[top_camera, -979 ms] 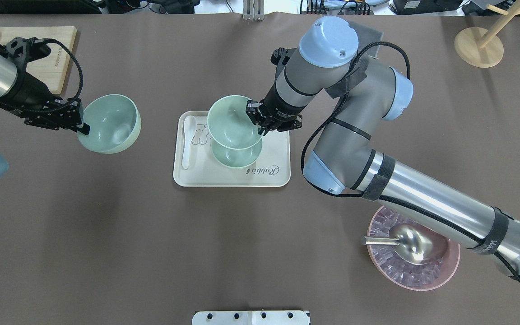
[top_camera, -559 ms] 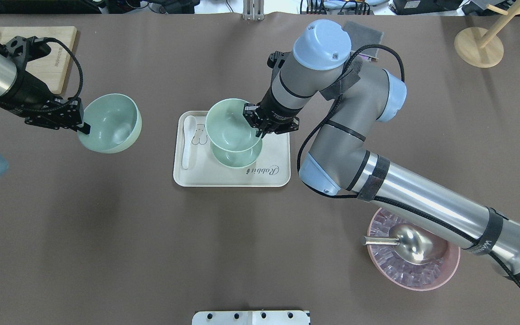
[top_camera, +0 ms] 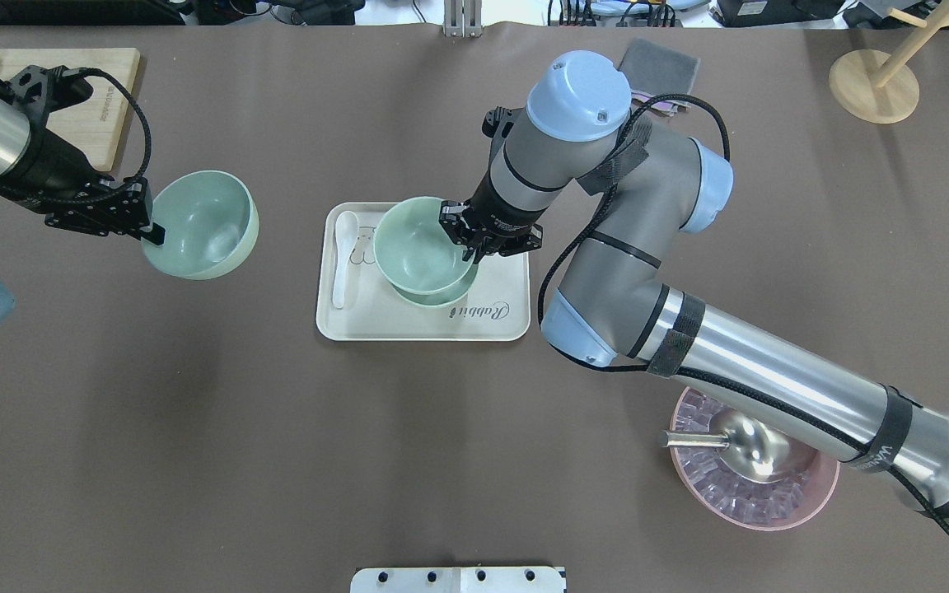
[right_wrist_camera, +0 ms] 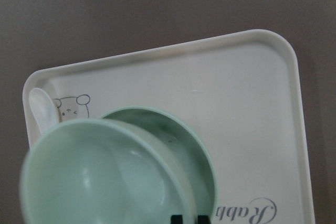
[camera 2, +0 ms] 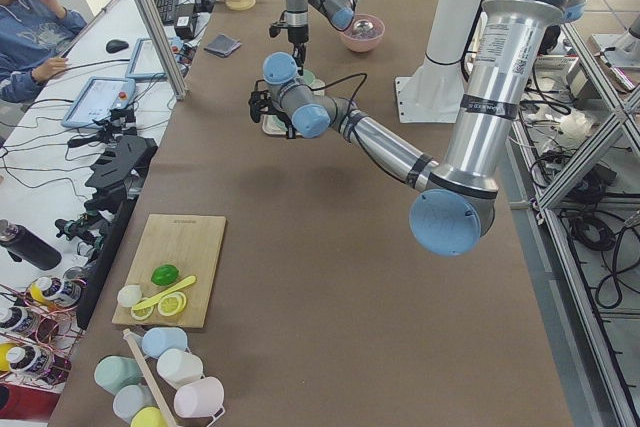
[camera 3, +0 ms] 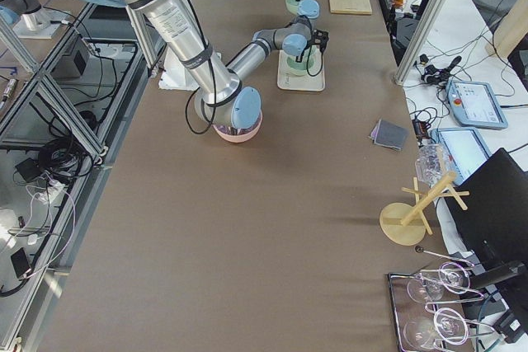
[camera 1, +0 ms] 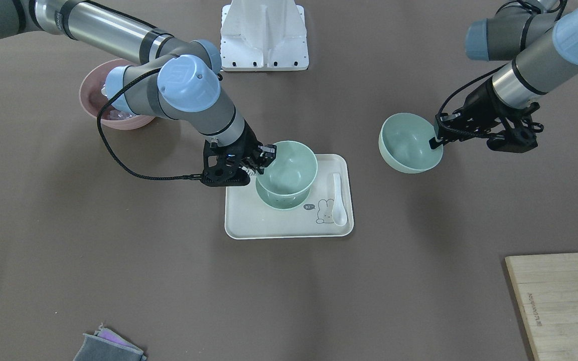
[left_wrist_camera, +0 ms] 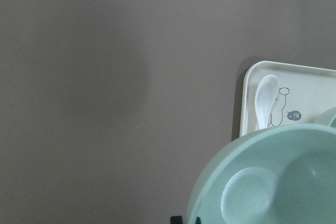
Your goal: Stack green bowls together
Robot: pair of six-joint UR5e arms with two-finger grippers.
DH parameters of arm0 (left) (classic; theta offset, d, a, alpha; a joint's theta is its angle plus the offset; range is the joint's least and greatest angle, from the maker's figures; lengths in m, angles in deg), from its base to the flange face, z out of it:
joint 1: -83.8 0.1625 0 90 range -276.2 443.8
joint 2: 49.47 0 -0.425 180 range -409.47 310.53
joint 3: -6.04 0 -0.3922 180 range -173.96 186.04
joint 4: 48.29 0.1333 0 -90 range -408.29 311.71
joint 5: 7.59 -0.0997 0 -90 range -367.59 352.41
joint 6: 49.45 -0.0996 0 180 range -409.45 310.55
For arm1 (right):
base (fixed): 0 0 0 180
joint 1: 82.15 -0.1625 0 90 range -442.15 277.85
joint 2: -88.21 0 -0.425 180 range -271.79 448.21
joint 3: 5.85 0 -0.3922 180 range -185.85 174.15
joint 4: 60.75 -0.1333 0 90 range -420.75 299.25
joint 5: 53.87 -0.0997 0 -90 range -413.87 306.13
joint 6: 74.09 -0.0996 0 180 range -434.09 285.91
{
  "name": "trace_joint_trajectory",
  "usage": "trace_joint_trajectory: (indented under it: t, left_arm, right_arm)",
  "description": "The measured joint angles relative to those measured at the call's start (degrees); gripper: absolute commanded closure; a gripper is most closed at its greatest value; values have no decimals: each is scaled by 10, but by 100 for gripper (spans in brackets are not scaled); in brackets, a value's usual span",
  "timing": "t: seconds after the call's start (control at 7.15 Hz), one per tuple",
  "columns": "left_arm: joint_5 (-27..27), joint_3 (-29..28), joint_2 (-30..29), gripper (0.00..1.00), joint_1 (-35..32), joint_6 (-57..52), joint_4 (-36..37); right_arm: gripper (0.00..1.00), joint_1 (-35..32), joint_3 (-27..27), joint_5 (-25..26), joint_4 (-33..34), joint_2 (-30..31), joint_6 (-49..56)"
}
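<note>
One green bowl point(top_camera: 429, 295) stands on the cream tray point(top_camera: 497, 328). My right gripper point(top_camera: 469, 249) is shut on the rim of a second green bowl point(top_camera: 413, 251) and holds it just over the first, partly sunk into it; the right wrist view shows the held bowl point(right_wrist_camera: 100, 177) above the lower one point(right_wrist_camera: 184, 145). My left gripper point(top_camera: 153, 234) is shut on the rim of a third green bowl point(top_camera: 203, 224), held tilted in the air left of the tray; it also shows in the left wrist view point(left_wrist_camera: 273, 182) and the front view point(camera 1: 409, 143).
A white spoon point(top_camera: 343, 255) lies on the tray's left side. A pink bowl point(top_camera: 759, 494) with a metal scoop point(top_camera: 738, 441) sits at the near right under my right arm. A wooden board point(top_camera: 87, 107) lies far left, a grey cloth point(top_camera: 660, 66) at the far edge.
My right gripper has moved left and lowered its bowl toward the bowl on the tray, now nearly nested. My left gripper and its bowl have barely moved.
</note>
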Motion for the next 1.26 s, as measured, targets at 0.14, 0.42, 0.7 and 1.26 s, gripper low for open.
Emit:
trace_joint_trajectory:
  t: [0.14,0.42,0.7,1.26]
  left_arm:
    - [0,1,0,100,0,0,0]
    - [0,4,-1,100,0,10,1]
    - [-2,0,-31,100,6,65,1]
    - [-53,-59,-158,100,77,148,25]
  right_arm:
    - [0,0,-2,0,0,-1,0]
    - [0,-10,-6,-3,-16,0,-1]
    - [0,-56,5,-45,-22,29,13]
    - [0,-208,67,-138,-17,196,196]
